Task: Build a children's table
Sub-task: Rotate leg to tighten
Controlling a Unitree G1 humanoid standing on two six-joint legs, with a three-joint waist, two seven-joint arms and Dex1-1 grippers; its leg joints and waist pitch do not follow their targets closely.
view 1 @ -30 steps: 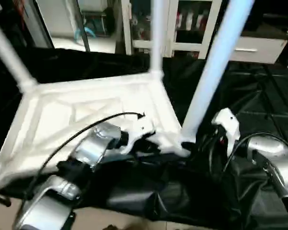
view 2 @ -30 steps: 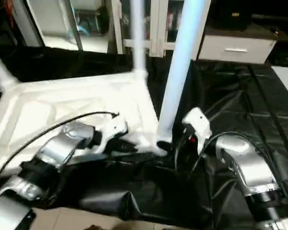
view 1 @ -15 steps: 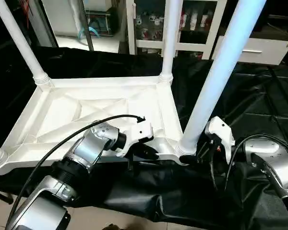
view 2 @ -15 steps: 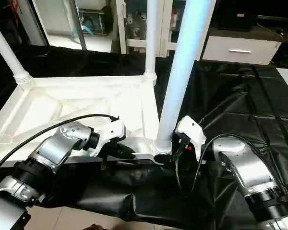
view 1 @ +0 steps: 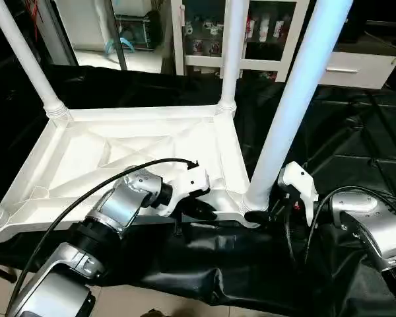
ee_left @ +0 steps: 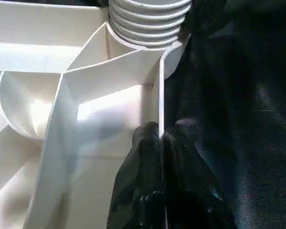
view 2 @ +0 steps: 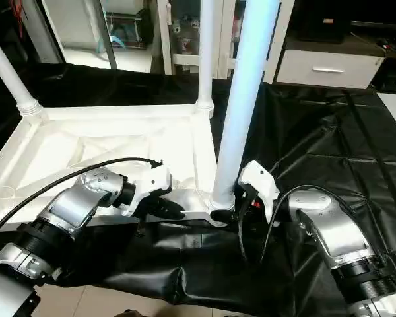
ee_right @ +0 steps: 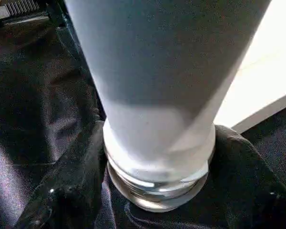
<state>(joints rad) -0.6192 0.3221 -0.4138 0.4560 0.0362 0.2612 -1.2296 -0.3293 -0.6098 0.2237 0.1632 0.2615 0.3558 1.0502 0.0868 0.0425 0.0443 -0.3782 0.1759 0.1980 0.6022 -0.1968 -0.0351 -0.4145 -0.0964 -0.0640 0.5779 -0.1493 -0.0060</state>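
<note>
Tabletop (view 1: pixel 119 152) is lying ribs-up; left gripper (ee_left: pixel 157 138) is pinching its rim at 5 o'clock, right gripper (ee_right: pixel 152 191) is clasping the leg (view 1: pixel 287 105) base.

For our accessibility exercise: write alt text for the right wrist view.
The right gripper clasps the base of a white table leg, one black finger on each side of its ridged collar, above black sheeting; the white tabletop lies beyond.

Bright, sharp head views; glare on the tabletop (view 1: pixel 138 148); close, soft wrist views.
</note>
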